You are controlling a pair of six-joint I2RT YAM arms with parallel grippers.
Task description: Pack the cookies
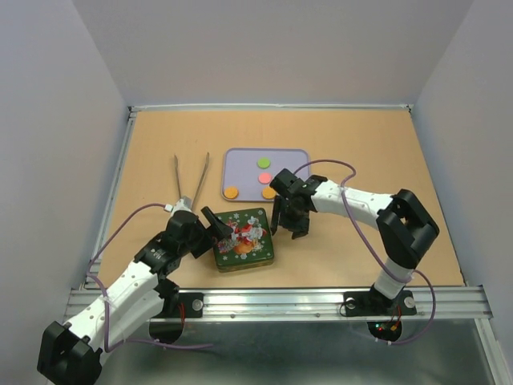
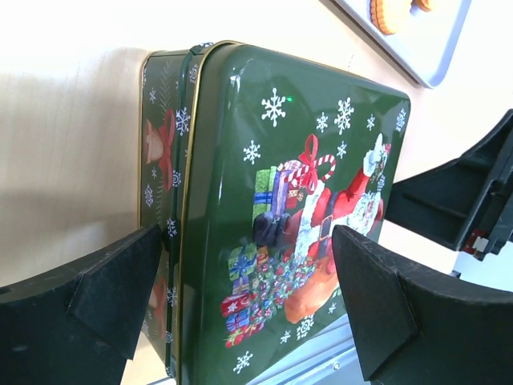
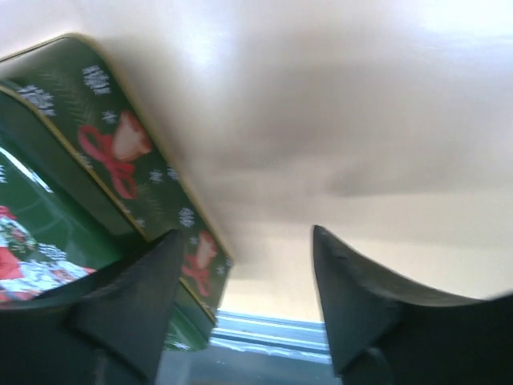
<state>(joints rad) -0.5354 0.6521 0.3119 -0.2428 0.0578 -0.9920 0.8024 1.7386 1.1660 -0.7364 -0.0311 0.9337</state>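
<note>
Tan wooden worktop [image 1: 361,144]; closed green square Christmas tin [image 1: 243,239] near centre; lilac rectangular tray [image 1: 240,156] beyond, holding small round cookies [image 1: 231,192], unpacked. Left claw [image 2: 248,289] apart, straddling tin; right claw [image 3: 240,281] apart, just right of it. Risks sliding tin instead of lifting lid [image 2: 304,160] if grip slips.
</note>
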